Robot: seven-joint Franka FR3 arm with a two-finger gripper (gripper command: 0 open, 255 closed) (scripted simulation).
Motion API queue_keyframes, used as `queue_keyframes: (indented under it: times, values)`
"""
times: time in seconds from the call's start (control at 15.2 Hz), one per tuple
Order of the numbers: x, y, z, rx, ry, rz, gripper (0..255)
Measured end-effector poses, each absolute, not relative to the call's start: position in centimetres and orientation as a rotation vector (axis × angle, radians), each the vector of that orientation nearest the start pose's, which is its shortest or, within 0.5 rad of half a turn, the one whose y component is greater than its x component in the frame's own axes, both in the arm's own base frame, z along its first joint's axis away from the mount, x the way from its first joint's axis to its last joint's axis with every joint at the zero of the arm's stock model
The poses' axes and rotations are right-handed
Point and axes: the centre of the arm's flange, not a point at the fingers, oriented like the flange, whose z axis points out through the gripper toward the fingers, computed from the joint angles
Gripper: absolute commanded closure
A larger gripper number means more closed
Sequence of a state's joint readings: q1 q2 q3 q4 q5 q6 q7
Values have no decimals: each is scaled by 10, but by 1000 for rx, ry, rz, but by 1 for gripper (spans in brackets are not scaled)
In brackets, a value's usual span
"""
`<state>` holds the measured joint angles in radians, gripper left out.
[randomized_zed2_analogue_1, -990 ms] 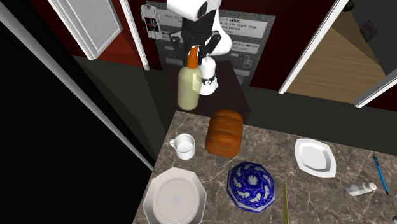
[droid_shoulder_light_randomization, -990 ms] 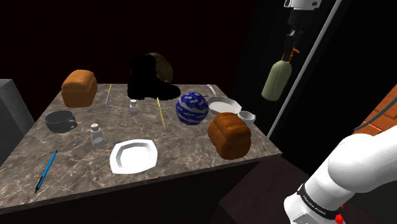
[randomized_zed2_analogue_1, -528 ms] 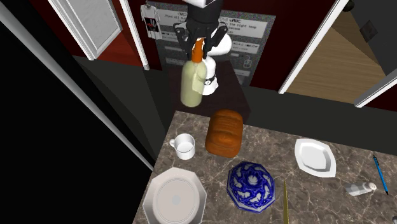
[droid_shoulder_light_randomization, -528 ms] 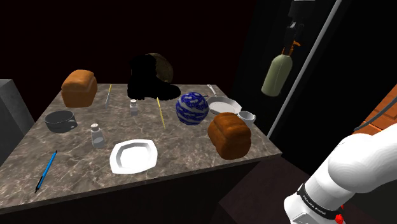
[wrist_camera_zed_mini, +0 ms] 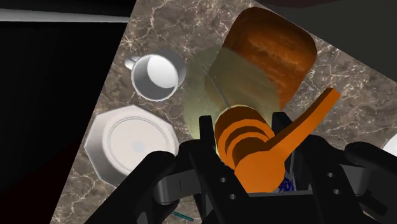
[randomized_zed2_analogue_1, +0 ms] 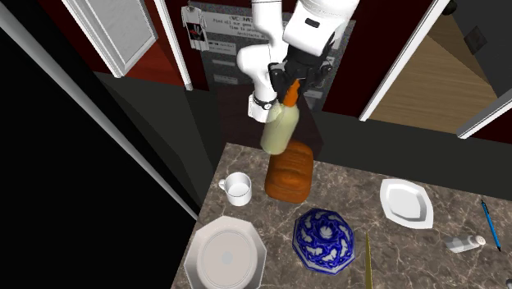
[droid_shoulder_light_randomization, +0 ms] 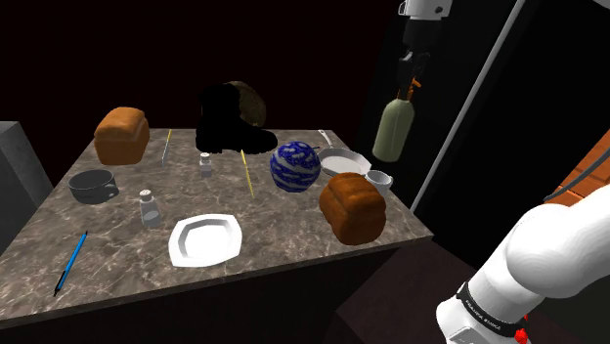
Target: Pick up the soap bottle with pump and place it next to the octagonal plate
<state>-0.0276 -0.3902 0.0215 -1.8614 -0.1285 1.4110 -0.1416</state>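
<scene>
Picking-up half done, by the look of it: soap bottle off the table and in the air, hanging under the hand. Pinched at the orange pump, with black fingers pressed against either side of its collar and the pale green body dangling below, tilted a little. Not yet set down anywhere.

Placing half all left. Octagonal plate at the table's corner, in the second exterior view's lower left, with a white mug just beside it and a brown loaf past the mug. Bottle high over the table's edge by the loaf, as far as can be told, well apart from the plate.

Left to do, as a judgement: carry across past the mug toward the plate, lower onto bare marble beside the rim, release upright. Free room there looks modest, hemmed by the mug on one side and a blue patterned ball on the other.

Arm raised high from the stand, white forearm coming in from the second exterior view's top and bending down, hand pointing at the table. In the shoulder view, up at the top right, above the table's near right corner. In the wrist view, aimed straight down along the bottle onto loaf, mug and plate.
</scene>
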Motion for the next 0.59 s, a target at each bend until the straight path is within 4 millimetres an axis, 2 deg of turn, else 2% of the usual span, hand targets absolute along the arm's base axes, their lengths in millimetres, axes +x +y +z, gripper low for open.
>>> queue_keyframes:
  times: [0.2, 0.59]
  values:
    - [424, 14, 646, -3265, -190, 115, 255]
    - [463, 74, 607, -3265, -190, 115, 255]
